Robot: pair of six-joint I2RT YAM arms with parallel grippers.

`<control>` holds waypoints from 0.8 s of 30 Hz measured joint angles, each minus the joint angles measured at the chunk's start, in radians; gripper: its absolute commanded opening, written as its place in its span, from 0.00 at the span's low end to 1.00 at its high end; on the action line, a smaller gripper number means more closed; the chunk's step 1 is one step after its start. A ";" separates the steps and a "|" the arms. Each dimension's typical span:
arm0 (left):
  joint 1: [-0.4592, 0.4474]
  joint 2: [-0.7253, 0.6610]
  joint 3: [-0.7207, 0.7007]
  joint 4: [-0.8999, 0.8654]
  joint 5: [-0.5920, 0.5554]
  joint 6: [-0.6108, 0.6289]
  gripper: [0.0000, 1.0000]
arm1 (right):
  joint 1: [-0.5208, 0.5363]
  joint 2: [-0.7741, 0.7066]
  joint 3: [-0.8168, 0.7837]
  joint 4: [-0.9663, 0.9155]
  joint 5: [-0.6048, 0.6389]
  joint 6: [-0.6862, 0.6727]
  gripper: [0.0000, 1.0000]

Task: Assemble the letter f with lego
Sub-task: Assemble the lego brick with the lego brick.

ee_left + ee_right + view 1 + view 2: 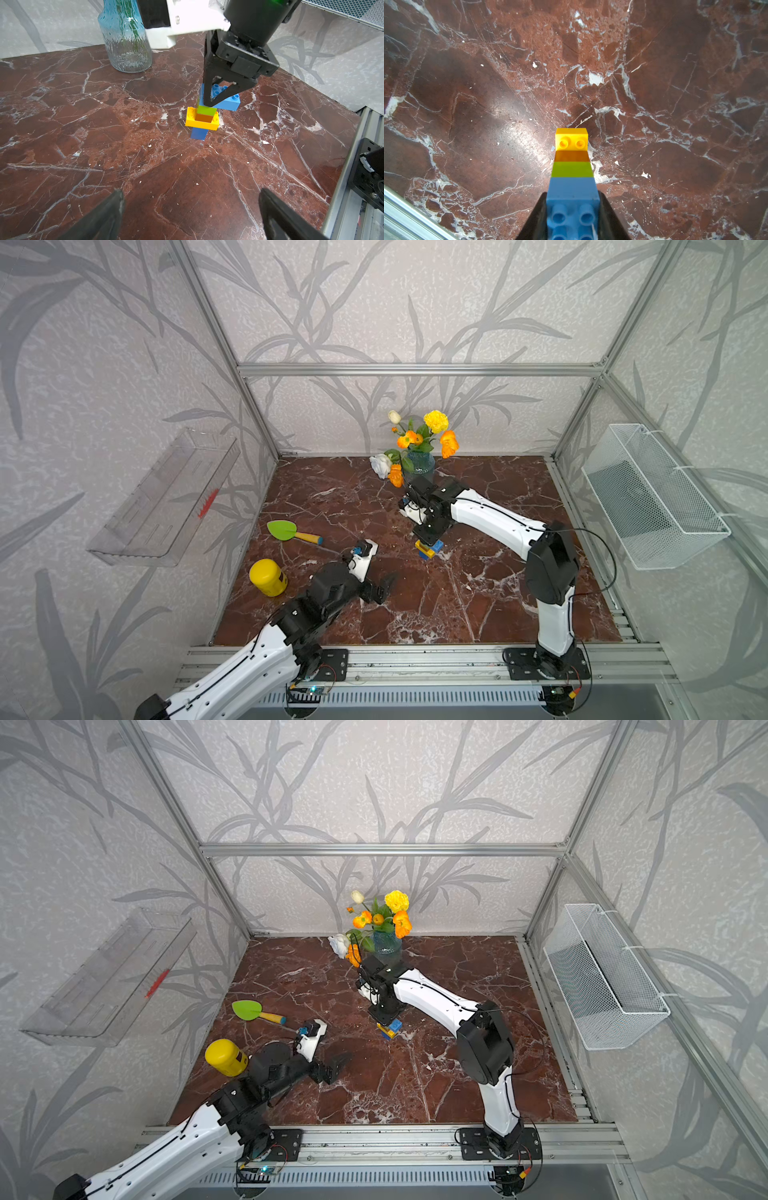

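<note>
Nearest, the left gripper (191, 190) hovers open-jawed over the red-brown marble table (457, 593). Mid-table the letter f (202, 118) is upright, long axis vertical; which way its bars point is hard to judge. The right gripper (572, 194) clamps its top blue brick (228, 102). Behind: flower vase (419, 466), leaf-patterned walls (374, 302).

Bright, even light leaves a soft glare on the marble tabletop (517, 128); both top views bow at the edges.

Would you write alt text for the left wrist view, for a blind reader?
The right gripper clamps the blue brick atop a lego stack on a marble table. A glass vase stands behind; the open left gripper frames the foreground.
</note>
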 measured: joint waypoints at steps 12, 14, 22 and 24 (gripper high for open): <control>0.000 -0.024 -0.008 0.000 0.000 0.000 0.99 | -0.001 -0.029 -0.040 0.040 0.000 0.003 0.30; 0.000 -0.024 -0.009 0.000 0.000 0.000 0.99 | -0.001 -0.033 -0.046 0.045 0.000 0.003 0.33; 0.000 -0.008 -0.009 0.000 0.000 0.000 0.99 | -0.004 -0.040 -0.080 0.053 0.005 0.002 0.44; 0.000 -0.002 -0.009 0.000 0.000 0.000 0.99 | -0.005 -0.041 -0.090 0.050 0.006 0.000 0.44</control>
